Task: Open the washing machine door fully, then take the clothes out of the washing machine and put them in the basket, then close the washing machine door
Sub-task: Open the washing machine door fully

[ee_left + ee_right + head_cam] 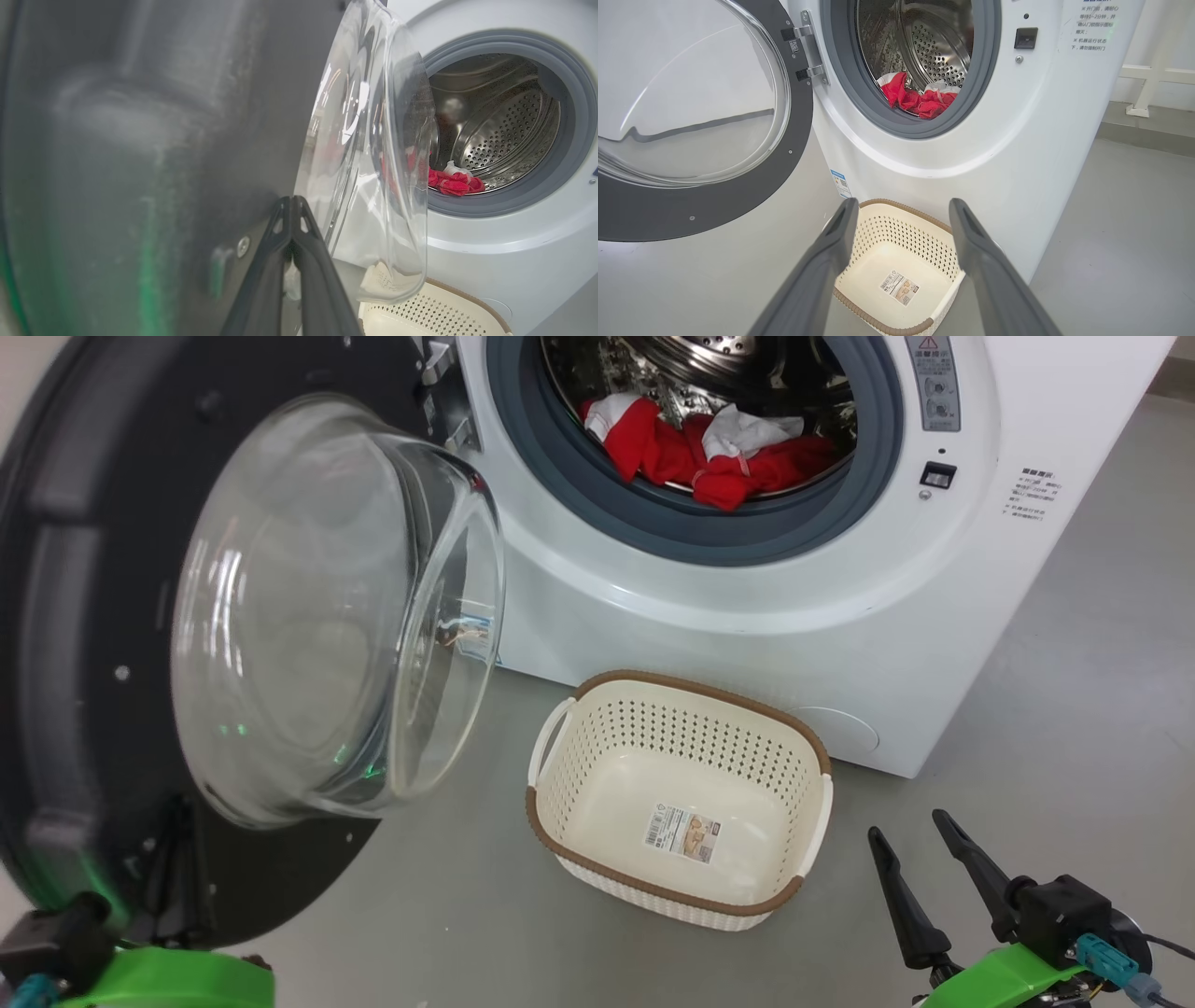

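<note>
The washing machine door (84, 644), a glossy black rim around a bulging glass bowl (327, 616), stands open left of the washing machine (747, 607). The left gripper (292, 200), jaws pressed together, seems to push its inner face. Soft red clothes (709, 457) lie in the machine's perforated steel drum (709, 364). The cream perforated basket (700, 684) waits in front to catch them, with the right gripper (906, 823) near it, jaws spread and empty.

Right end effector (906, 828): two long dark tapered fingers, black housing, bright green wrist shell (999, 978), teal connector (1106, 963), thin cable. Left end effector (291, 204): same green shell.
</note>
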You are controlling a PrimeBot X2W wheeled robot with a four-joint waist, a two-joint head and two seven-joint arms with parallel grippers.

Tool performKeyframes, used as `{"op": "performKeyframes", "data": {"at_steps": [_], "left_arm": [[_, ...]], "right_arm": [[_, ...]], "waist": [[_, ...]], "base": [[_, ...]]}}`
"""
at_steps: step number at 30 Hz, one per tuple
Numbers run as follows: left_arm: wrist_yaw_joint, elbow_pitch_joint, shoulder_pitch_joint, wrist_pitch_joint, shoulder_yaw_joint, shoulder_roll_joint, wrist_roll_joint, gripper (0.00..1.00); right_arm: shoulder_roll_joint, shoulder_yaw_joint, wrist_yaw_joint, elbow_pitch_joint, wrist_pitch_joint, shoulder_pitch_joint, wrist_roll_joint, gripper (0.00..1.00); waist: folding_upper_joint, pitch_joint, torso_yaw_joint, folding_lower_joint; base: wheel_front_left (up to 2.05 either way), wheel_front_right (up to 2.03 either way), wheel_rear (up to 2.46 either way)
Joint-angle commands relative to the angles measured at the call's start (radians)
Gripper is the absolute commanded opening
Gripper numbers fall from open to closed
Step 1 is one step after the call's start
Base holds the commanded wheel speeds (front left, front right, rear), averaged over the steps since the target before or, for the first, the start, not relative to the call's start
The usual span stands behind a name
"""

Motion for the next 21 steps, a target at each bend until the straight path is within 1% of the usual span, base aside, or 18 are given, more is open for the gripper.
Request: {"op": "performKeyframes", "data": {"at_steps": [1,10,21], "left_arm": [[0.007,-0.005,-0.059,-0.006,0.07,0.05,0.014,0.0],[-0.001,0.067,-0.125,-0.006,0.165,0.069,0.042,0.0],[-0.014,0.142,-0.203,-0.006,0.269,0.111,0.079,0.0]], "right_arm": [[-0.019,0.022,0.006,-0.03,-0.012,-0.032,-0.013,1.0],[-0.023,0.031,0.006,-0.034,-0.012,-0.046,-0.014,1.0],[-0.032,0.033,0.006,-0.04,-0.012,-0.066,-0.017,1.0]], "waist": [[-0.0001,0.009,-0.001,0.0],[-0.0001,0.029,-0.011,0.0],[-0.0001,0.063,-0.027,0.0]], "base": [[0.0,0.0,0.0],[0.0,0.0,0.0],[0.0,0.0,0.0]]}}
